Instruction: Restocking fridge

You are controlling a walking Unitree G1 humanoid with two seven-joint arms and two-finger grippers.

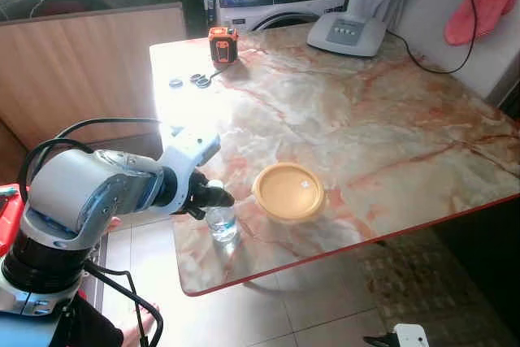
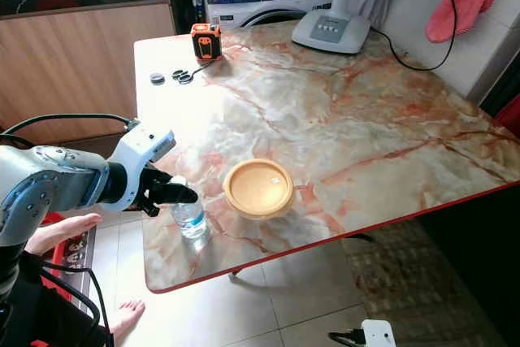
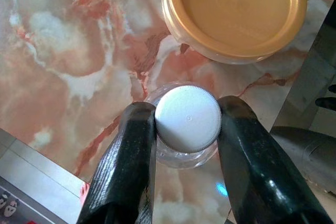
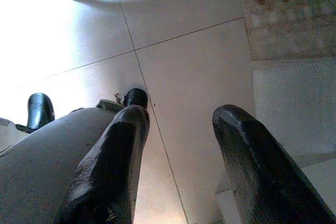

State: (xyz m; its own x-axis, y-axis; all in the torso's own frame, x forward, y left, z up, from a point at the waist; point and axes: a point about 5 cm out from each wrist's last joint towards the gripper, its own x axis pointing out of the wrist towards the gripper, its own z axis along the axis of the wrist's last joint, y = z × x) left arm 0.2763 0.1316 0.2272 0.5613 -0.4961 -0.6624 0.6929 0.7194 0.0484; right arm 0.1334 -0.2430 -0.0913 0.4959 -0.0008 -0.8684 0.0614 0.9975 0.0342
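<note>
A small clear water bottle (image 1: 221, 221) is stood upright near the front left corner of the marble table (image 1: 366, 127), its long axis vertical and its white cap (image 3: 187, 118) lodged directly between the fingers of the left gripper (image 3: 184, 129). Both pads are seen touching the cap's ribbed edge, so the bottle is judged gripped at the cap. The left arm is reached in at a downward slant from the table's left side. A lidded yellow container (image 1: 288, 191) sits just beyond the fingertips. The right gripper (image 4: 181, 145) hangs spread open over floor tiles.
</note>
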